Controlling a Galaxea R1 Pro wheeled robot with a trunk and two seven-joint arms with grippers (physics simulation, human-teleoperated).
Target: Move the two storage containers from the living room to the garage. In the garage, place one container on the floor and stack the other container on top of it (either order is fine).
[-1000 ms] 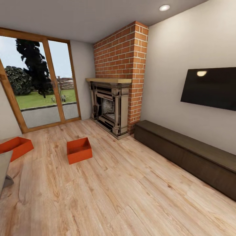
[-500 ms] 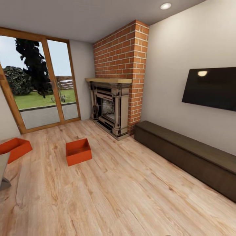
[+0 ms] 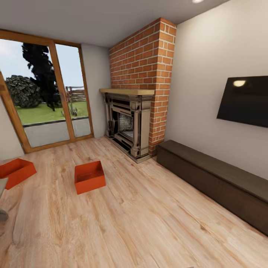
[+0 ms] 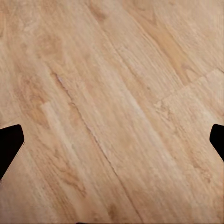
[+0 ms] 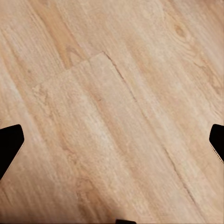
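Observation:
Two red-orange open-topped storage containers rest on the living room's light wood-plank flooring in the head view. One storage container (image 3: 89,176) sits left of centre, a few planks ahead of me. The other storage container (image 3: 15,172) lies at the left edge, partly cut off by the frame. My left gripper (image 4: 112,137) hangs open over bare planks, its dark fingertips (image 4: 9,142) at the picture's two sides. My right gripper (image 5: 112,140) is open too, with only wood flooring between its fingertips (image 5: 10,142).
A brick fireplace (image 3: 134,119) stands in the far corner. A long dark low cabinet (image 3: 216,182) runs along the right wall under a wall-mounted TV (image 3: 243,100). Wood-framed glass doors (image 3: 44,96) fill the far left wall. A grey object's edge (image 3: 2,214) shows at lower left.
The whole head view has shifted: the camera has moved forward and turned slightly left, so fireplace, TV and cabinet slid right. The containers themselves lie as before.

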